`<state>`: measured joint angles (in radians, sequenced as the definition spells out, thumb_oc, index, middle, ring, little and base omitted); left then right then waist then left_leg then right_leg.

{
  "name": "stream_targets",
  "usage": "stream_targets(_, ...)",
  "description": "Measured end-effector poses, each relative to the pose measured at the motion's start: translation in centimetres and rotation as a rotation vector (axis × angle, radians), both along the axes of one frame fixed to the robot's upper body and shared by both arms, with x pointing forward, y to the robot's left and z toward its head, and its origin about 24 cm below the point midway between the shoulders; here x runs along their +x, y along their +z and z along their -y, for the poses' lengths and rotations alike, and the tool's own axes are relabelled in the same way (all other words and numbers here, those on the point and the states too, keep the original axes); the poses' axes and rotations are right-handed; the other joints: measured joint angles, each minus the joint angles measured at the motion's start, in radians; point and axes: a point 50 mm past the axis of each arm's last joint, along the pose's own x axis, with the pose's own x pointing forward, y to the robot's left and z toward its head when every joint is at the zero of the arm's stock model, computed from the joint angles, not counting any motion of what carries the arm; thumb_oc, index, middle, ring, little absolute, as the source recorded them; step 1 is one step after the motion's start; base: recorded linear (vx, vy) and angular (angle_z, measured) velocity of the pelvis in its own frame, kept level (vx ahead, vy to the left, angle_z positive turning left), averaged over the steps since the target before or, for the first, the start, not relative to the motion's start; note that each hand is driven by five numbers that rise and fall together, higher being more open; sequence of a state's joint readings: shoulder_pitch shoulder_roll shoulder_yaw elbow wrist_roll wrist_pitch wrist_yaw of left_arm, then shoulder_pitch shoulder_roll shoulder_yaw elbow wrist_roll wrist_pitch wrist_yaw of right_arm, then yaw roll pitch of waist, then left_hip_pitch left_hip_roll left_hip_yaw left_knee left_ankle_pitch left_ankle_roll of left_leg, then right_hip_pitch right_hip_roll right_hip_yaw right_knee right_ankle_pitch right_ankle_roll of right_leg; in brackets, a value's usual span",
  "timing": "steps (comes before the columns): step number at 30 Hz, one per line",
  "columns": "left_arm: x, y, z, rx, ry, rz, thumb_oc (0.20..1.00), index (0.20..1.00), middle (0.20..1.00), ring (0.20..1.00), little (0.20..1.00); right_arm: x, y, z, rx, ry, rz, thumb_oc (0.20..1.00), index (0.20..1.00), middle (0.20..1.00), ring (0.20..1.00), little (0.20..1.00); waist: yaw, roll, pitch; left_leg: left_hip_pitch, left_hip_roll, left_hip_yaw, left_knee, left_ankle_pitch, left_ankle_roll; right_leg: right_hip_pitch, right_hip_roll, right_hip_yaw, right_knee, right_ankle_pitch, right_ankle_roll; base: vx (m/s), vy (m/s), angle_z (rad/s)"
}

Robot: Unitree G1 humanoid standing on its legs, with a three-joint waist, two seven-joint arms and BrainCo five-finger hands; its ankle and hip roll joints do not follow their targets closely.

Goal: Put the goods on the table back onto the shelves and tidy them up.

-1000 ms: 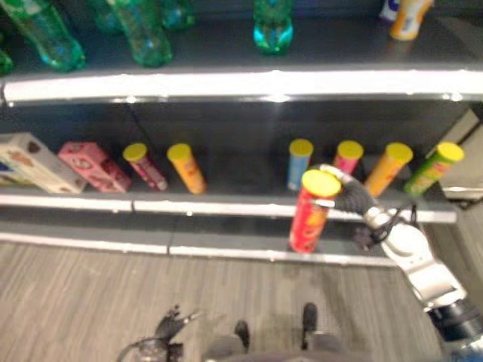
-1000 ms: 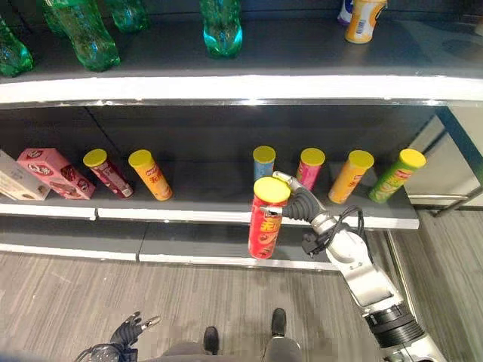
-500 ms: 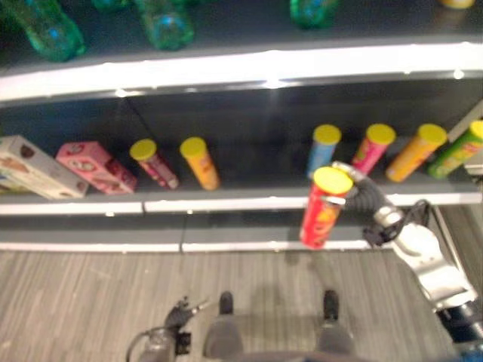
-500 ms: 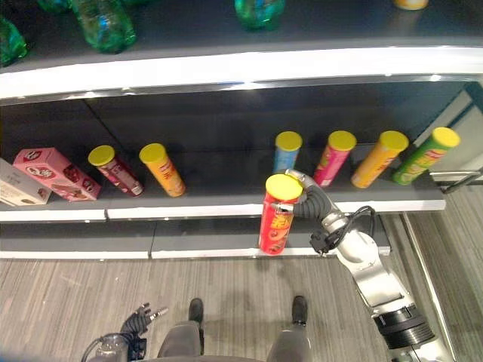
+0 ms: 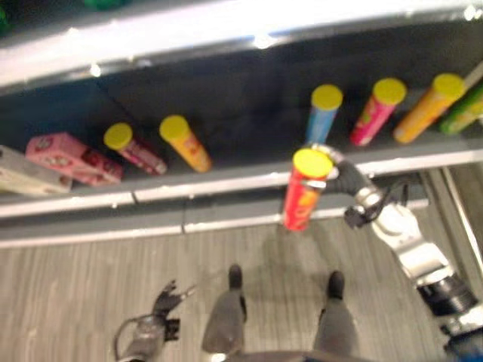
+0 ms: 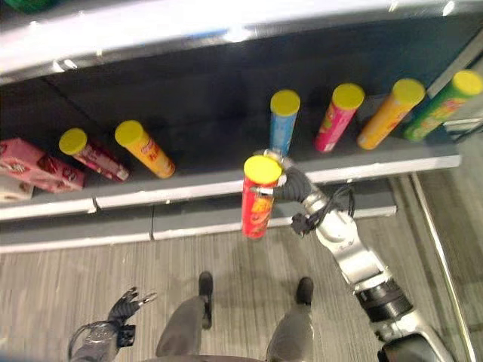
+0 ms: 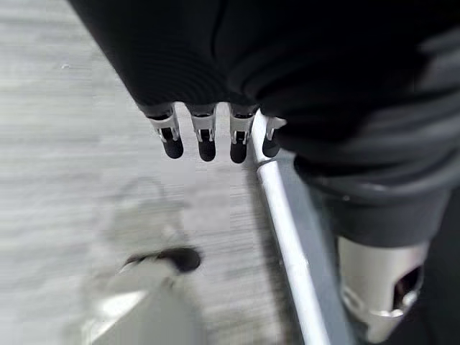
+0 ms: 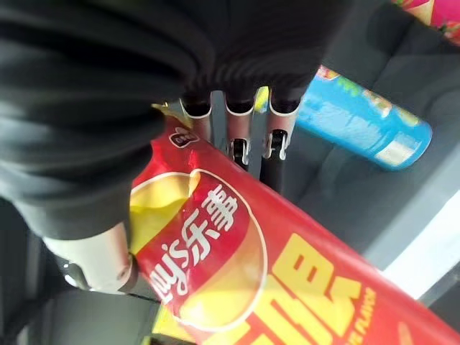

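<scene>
I cannot make out the base of the red cylindrical chip can with the yellow lid (image 6: 257, 197), nor whether it touches the grey shelf edge (image 6: 189, 188) behind it. My right hand (image 6: 290, 183) grips this can just below its lid, fingers (image 8: 241, 136) curled round the wall, holding it upright in front of the shelf. Just beyond that hand stands a blue can with a yellow lid (image 6: 282, 123). My left hand (image 6: 122, 308) hangs low near the wooden floor (image 6: 68, 283), fingers relaxed, holding nothing.
</scene>
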<state>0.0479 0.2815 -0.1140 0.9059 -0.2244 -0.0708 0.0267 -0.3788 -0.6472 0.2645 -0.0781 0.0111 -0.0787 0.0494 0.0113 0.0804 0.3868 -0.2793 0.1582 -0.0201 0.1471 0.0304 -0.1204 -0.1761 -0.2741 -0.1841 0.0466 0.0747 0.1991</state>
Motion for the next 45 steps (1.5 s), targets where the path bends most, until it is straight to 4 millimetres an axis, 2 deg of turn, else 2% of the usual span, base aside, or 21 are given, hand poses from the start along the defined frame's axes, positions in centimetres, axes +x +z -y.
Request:
stream_targets(2,-0.7,-0.3,0.3,-0.009,0.004,-0.018,1.0,1.0,1.0,1.0,1.0,0.0,0.0,0.0,0.002,-0.003,0.002,0.2,0.2,0.2,0.2,0.2,-0.002,-0.004,0.004,0.0,-0.004,0.004,-0.005,0.004,-0.007,-0.005,-0.003,0.006,0.002,0.0,0.0,0.0,0.0,-0.02)
stream_targets(3,-0.6,-0.2,0.1,-0.004,0.009,-0.013,1.0,1.0,1.0,1.0,1.0,0.0,0.0,0.0,0.003,-0.002,0.002,0.2,0.2,0.2,0.2,0.2,-0.002,-0.012,0.009,0.0,-0.011,0.004,-0.004,0.004,-0.007,-0.005,-0.01,0.008,0.001,0.0,0.001,0.0,-0.061,0.03)
stream_targets(6,-0.3,0.1,-0.2,0.007,0.006,0.008,1.0,1.0,1.0,1.0,1.0,0.2,0.6,-0.4,0.003,0.0,0.028,0.2,0.2,0.2,0.2,0.2,0.013,-0.01,0.017,-0.016,-0.02,-0.006,-0.005,0.007,-0.007,-0.006,-0.017,0.003,-0.009,0.002,0.004,0.0,-0.096,0.13)
stream_targets(10,0.2,0.3,-0.1,-0.006,0.024,0.029,1.0,1.0,1.0,1.0,1.0,1.0,4.2,-1.2,-0.025,-0.03,0.207,0.2,0.2,0.2,0.2,0.2,0.034,0.039,0.044,-0.068,-0.03,-0.057,-0.008,0.029,-0.008,-0.024,-0.018,-0.042,-0.002,-0.001,0.004,-0.02,-0.047,0.36)
stream_targets(12,0.2,0.3,-0.1,-0.003,0.025,0.026,1.0,1.0,1.0,1.0,1.0,1.2,5.8,-1.6,-0.049,-0.057,0.299,0.2,0.2,0.2,0.2,0.2,0.061,0.064,0.064,-0.074,-0.04,-0.074,-0.009,0.031,-0.008,-0.033,-0.028,-0.053,0.031,-0.022,0.003,-0.01,-0.011,0.25)
stream_targets(18,0.4,0.4,-0.3,0.012,0.031,0.036,1.0,1.0,1.0,1.0,1.0,1.2,6.5,-2.1,-0.07,-0.077,0.36,0.2,0.2,0.2,0.2,0.2,0.077,0.053,0.074,-0.084,-0.058,-0.081,-0.007,0.031,-0.007,-0.046,-0.049,-0.055,0.064,-0.036,0.017,-0.02,-0.015,0.1)
stream_targets(20,1.0,0.6,0.1,0.029,0.014,0.051,1.0,1.0,1.0,1.0,1.0,2.2,8.2,-2.8,-0.096,-0.156,0.494,0.2,0.2,0.2,0.2,0.2,0.079,0.066,0.091,-0.09,-0.06,-0.081,-0.004,0.033,-0.005,-0.059,-0.05,-0.049,0.076,-0.037,0.017,-0.03,-0.056,-0.01)
stream_targets(22,1.7,1.0,0.6,0.033,-0.006,0.085,1.0,1.0,1.0,1.0,1.0,3.1,9.5,-2.4,-0.092,-0.262,0.58,0.2,0.2,0.2,0.2,0.2,0.088,0.086,0.098,-0.103,-0.06,-0.086,-0.004,0.037,-0.004,-0.073,-0.051,-0.05,0.088,-0.045,0.014,-0.01,-0.026,0.06)
stream_targets(24,2.1,1.3,0.7,0.038,-0.01,0.103,1.0,1.0,1.0,1.0,1.0,3.2,10.2,-2.0,-0.076,-0.312,0.626,0.2,0.2,0.2,0.2,0.2,0.095,0.1,0.106,-0.113,-0.061,-0.093,-0.005,0.041,-0.005,-0.087,-0.052,-0.051,0.1,-0.056,0.007,-0.01,-0.004,0.06)
stream_targets(27,2.2,1.3,0.8,0.045,-0.006,0.109,1.0,1.0,1.0,1.0,1.0,3.5,10.0,-1.4,-0.073,-0.375,0.644,0.2,0.2,0.2,0.2,0.2,0.102,0.12,0.115,-0.12,-0.074,-0.096,-0.005,0.046,-0.002,-0.1,-0.066,-0.052,0.12,-0.063,0.017,-0.01,-0.019,0.07)
stream_targets(30,2.3,1.5,0.6,0.057,-0.002,0.126,1.0,1.0,1.0,1.0,1.0,4.0,10.1,-0.7,-0.121,-0.44,0.679,0.2,0.2,0.2,0.2,0.2,0.101,0.123,0.114,-0.132,-0.081,-0.095,-0.009,0.049,0.002,-0.119,-0.075,-0.049,0.133,-0.066,0.021,-0.01,-0.023,0.03)
stream_targets(35,2.8,1.9,0.7,0.065,-0.017,0.153,1.0,1.0,1.0,1.0,1.0,4.8,11.3,1.4,-0.165,-0.577,0.721,0.2,0.2,0.2,0.2,0.2,0.105,0.124,0.113,-0.153,-0.09,-0.1,-0.009,0.053,0.003,-0.136,-0.085,-0.053,0.134,-0.067,0.024,-0.02,-0.022,0.05)
stream_targets(45,3.2,2.3,0.5,0.072,-0.019,0.182,1.0,1.0,1.0,1.0,1.0,5.1,12.2,2.1,-0.159,-0.633,0.742,0.2,0.2,0.2,0.2,0.2,0.106,0.125,0.113,-0.178,-0.093,-0.094,-0.01,0.054,0.004,-0.184,-0.092,-0.045,0.168,-0.076,0.034,0.0,-0.001,0.0)
